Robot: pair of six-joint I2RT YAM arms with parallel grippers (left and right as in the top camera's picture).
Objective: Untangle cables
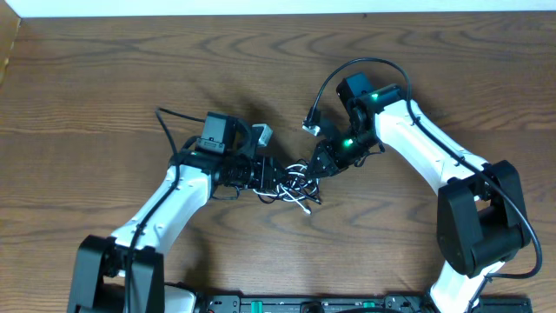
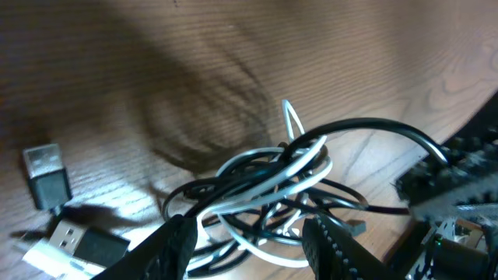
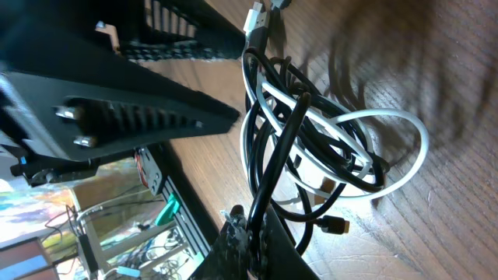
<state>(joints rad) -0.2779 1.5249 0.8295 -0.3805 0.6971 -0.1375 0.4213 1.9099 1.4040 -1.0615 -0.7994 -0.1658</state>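
Nearest the lens in the left wrist view, the two dark fingers of the left end effector [image 2: 249, 250] are seen parted, with nothing clamped between them. They straddle the near edge of the cables [image 2: 272, 175].

The cables are a tight knot of thin black and white cords, looped through one another and held up above the wood-grain desk [image 1: 104, 69]. In the overhead view the knot [image 1: 295, 187] lies slightly toward six o'clock from the desk's centre, between the two arms. A small plug end [image 3: 336, 226] is seen hanging free at the knot's edge in the right wrist view.

The left end effector [image 1: 269, 178] is placed at nine o'clock of the knot. The right end effector [image 1: 323, 161] is placed at one o'clock of it. In the right wrist view, the right end effector [image 3: 253, 229] is shown clenched on one black strand that runs up into the knot.

The main risk is judged to be dragging. With the left side released, a pull on that strand would likely carry the whole knot along or cinch its loops tighter. The free plug end could also be caught in a loop.
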